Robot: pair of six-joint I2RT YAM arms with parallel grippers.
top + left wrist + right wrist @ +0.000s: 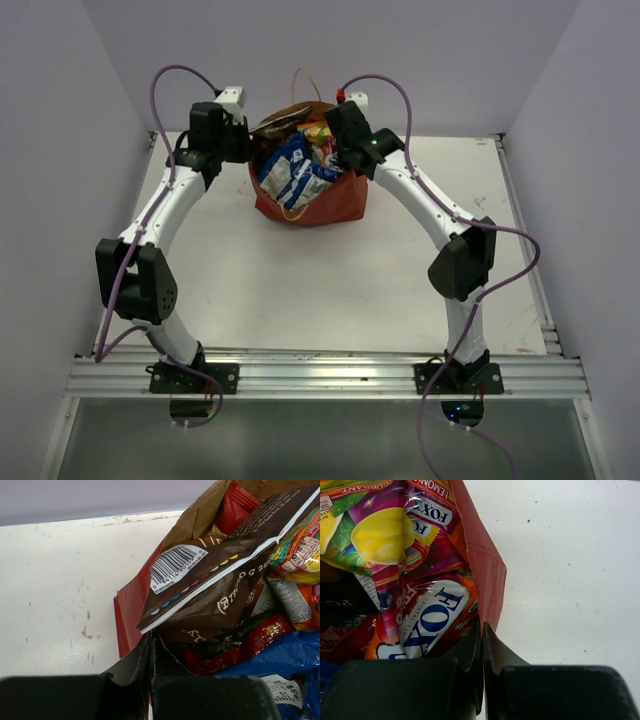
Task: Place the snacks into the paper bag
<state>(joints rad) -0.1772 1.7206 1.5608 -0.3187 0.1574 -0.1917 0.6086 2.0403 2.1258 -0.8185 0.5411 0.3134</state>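
Observation:
The red paper bag (322, 206) stands at the table's far middle, with its mouth open. Inside it lie a blue-white packet (292, 176), a brown chip bag (281, 122) sticking out at the far left, and colourful candy packets. My left gripper (244, 141) is shut on the bag's left rim. The left wrist view shows its jaws (151, 638) pinching the red wall (129, 616) under the brown chip bag (215, 582). My right gripper (346, 152) is shut on the right rim. Its jaws (482, 628) pinch the red wall (489, 572) beside an orange-yellow-pink candy bag (422, 607).
White side walls close in the table (300, 290) on the left, right and back. A metal rail (320, 375) runs along the near edge at the arm bases. One of the bag's thin handles (306, 80) loops up at the far side; the other hangs down at the near side.

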